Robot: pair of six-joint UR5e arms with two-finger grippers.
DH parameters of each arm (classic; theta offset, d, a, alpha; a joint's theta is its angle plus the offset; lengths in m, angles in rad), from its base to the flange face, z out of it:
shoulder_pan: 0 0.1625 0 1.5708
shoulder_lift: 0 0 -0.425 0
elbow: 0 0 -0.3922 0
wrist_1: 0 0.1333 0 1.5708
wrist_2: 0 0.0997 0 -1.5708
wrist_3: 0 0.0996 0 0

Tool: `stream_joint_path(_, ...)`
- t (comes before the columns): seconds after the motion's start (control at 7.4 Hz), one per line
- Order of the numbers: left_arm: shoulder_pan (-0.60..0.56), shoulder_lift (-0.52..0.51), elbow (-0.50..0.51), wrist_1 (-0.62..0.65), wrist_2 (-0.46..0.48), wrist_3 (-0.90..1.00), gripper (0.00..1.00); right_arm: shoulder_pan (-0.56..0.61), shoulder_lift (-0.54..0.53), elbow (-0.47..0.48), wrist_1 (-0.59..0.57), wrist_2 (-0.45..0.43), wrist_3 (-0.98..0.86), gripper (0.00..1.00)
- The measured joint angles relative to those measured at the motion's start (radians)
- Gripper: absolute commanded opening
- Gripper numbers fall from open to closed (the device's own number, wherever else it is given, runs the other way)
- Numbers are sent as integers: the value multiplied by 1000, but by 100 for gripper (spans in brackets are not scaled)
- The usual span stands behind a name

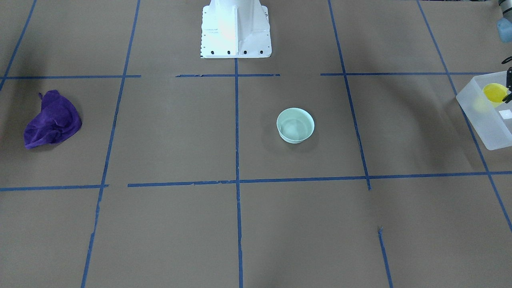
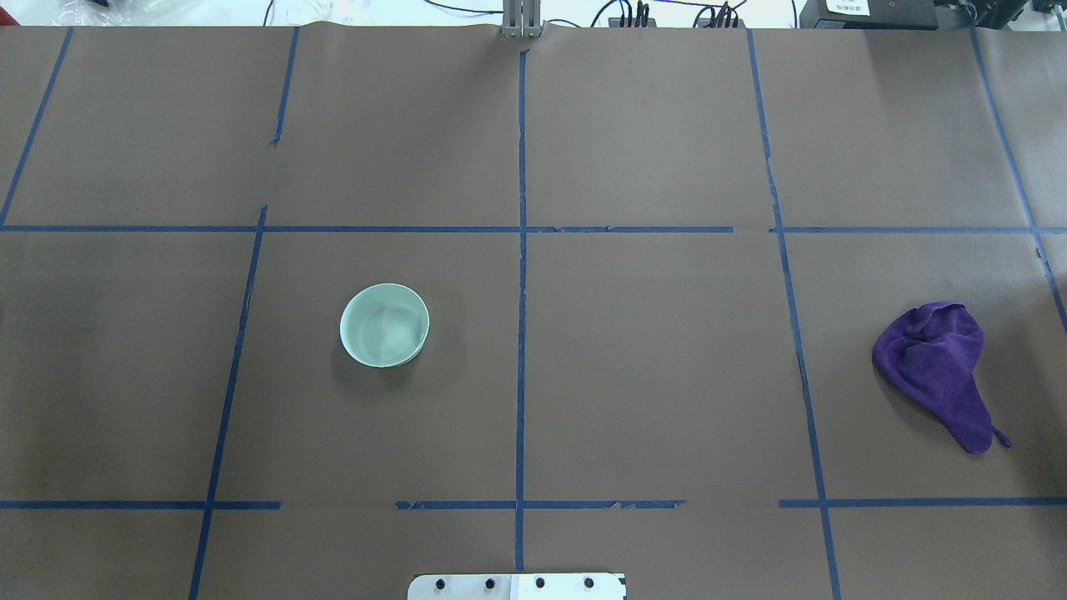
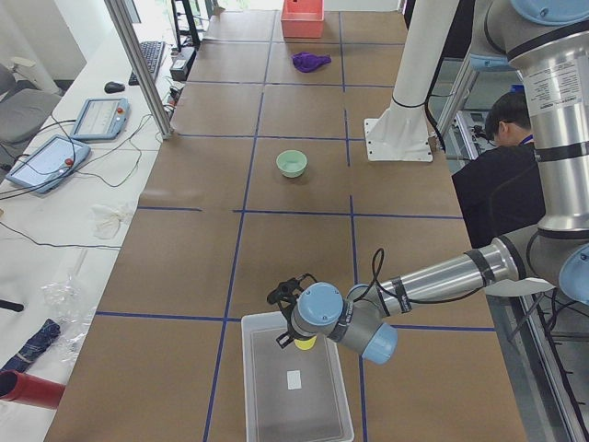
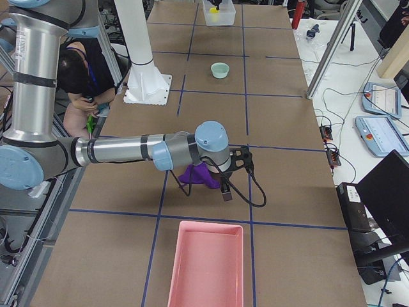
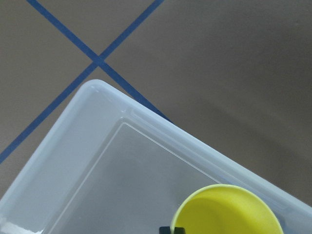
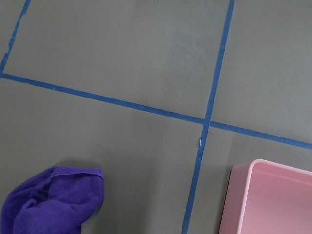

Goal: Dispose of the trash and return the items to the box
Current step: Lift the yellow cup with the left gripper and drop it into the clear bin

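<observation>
We log even, diffuse overhead light on the bench (image 2: 667,375), faint soft shadows beside the bowl (image 1: 295,125) and cloth (image 1: 52,124), robot base (image 1: 236,28) blown out white, yellow cast from the cup (image 1: 494,92) on the translucent box (image 1: 480,118) wall, wrist views dimmer, focus crisp throughout

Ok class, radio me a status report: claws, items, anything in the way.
Left claw shut on yellow cup, over box. Right claw above purple cloth, state unclear. Bowl out on table, nothing near it.
</observation>
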Motion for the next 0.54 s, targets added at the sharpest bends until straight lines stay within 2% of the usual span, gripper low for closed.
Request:
stream_joint_path(0.14, 2, 1, 0, -7, 1, 0, 100, 0, -1, 0, 13, 1, 0, 100)
stream_joint_path(0.54, 2, -23, -25, -3, 4, -13, 100, -10, -8, -4, 138, 2, -1, 100)
